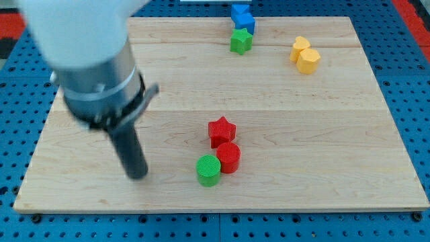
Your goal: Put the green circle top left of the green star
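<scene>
The green circle (208, 169) lies near the board's bottom middle, touching a red circle (228, 156) to its upper right. The green star (240, 41) sits near the view's top, just right of centre, far from the green circle. My tip (138, 176) rests on the board to the left of the green circle, roughly level with it and well apart from it.
A red star (221, 130) sits just above the red circle. A blue block (242, 17) touches the green star from above. A pair of yellow blocks (305, 55) lies at the top right. The wooden board (322, 134) sits on a blue pegboard.
</scene>
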{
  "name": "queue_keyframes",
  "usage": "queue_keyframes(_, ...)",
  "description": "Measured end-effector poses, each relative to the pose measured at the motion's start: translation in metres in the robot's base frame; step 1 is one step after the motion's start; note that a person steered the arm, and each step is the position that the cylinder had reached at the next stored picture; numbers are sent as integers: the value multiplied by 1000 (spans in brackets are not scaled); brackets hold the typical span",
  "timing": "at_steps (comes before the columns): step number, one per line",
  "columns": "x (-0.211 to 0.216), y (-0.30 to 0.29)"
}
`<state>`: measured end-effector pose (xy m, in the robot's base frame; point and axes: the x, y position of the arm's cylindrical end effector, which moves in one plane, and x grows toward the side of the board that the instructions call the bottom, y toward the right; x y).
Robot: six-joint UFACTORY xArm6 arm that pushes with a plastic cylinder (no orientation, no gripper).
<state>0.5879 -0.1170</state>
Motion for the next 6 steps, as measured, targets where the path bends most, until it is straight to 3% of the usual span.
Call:
queue_keyframes(1,31,95)
queue_keyframes(2,21,165)
queue_keyframes(3,5,73)
queue_keyframes(4,-12,57)
queue_keyframes(6,21,78)
